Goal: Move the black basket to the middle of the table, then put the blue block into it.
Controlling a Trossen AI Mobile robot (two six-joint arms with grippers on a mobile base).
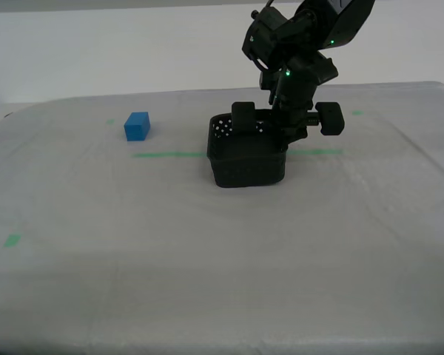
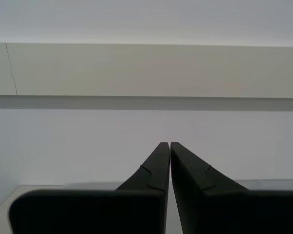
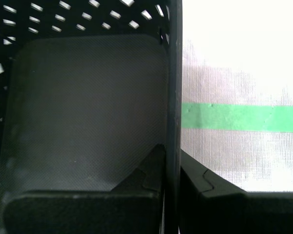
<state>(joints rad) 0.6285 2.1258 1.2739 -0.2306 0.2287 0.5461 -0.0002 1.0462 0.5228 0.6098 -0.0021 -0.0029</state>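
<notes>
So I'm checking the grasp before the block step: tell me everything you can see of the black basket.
The black basket is small, square, dark plastic, with low walls perforated by squarish holes and a plain floor. It sits upright on the table across the green tape line, empty. My first end effector is shut on one wall, one finger inside, one outside.

The table [image 1: 207, 251] has a whitish cloth with a green tape line [image 1: 170, 154]. The black basket [image 1: 246, 159] stands on it under my first gripper [image 1: 285, 137]. The blue block [image 1: 137, 126] lies well apart from that gripper.
</notes>
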